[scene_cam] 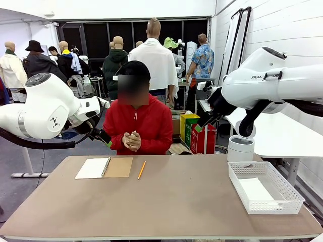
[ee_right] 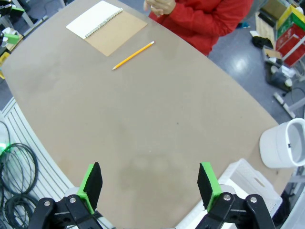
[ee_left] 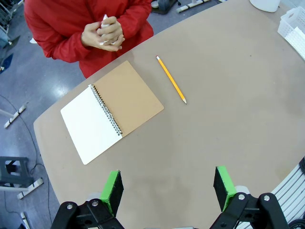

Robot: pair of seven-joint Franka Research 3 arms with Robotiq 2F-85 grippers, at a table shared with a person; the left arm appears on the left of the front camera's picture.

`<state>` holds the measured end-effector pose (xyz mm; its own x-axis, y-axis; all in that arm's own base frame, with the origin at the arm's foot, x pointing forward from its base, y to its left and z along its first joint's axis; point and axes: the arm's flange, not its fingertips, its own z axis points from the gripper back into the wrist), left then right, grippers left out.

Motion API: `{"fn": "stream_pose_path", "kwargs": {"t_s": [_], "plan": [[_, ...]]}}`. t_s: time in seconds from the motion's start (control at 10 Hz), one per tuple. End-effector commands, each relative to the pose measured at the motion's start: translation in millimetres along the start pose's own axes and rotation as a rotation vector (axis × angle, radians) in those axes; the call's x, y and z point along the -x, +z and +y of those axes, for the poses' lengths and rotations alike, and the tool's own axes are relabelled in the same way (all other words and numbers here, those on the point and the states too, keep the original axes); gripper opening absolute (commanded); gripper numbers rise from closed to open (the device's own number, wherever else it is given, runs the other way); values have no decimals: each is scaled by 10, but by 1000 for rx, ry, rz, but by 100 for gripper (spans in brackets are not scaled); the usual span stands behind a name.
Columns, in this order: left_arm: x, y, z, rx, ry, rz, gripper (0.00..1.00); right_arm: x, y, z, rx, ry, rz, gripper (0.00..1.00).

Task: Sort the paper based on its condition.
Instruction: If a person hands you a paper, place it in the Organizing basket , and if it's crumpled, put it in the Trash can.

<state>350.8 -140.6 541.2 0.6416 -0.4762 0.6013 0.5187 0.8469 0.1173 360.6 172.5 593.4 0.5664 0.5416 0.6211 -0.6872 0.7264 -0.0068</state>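
**Both pairs of fingers open and empty above the tabletop; paper at the person's hands and in the basket.**

I read the left fingers (ee_left: 113, 188) as spread wide, with nothing between their green pads, hanging over the bare brown tabletop (ee_left: 228, 109). The right fingers (ee_right: 90, 183) stand equally wide and empty. A small crumpled white paper (ee_left: 105, 20) is pressed between the person's hands (ee_left: 102, 34) at the far edge, well apart from both pairs of fingers. A flat white sheet (scene_cam: 255, 190) lies inside the white plastic mesh basket (scene_cam: 272, 205) at the robot's right end of the tabletop, below the raised right arm. An open spiral-bound notebook with a brown cardboard cover (ee_left: 107, 112) and a yellow pencil (ee_left: 170, 86) lie between the person and the left fingers.
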Motion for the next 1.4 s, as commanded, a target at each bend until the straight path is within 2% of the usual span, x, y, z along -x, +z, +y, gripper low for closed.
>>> {"fn": "stream_pose_path", "kwargs": {"t_s": [0.0,1.3], "plan": [[0,2,4,-1,1,-5,100,-2,0,5,5,1,2,100],[0,2,4,-1,1,-5,100,-2,0,5,5,1,2,100]]}}
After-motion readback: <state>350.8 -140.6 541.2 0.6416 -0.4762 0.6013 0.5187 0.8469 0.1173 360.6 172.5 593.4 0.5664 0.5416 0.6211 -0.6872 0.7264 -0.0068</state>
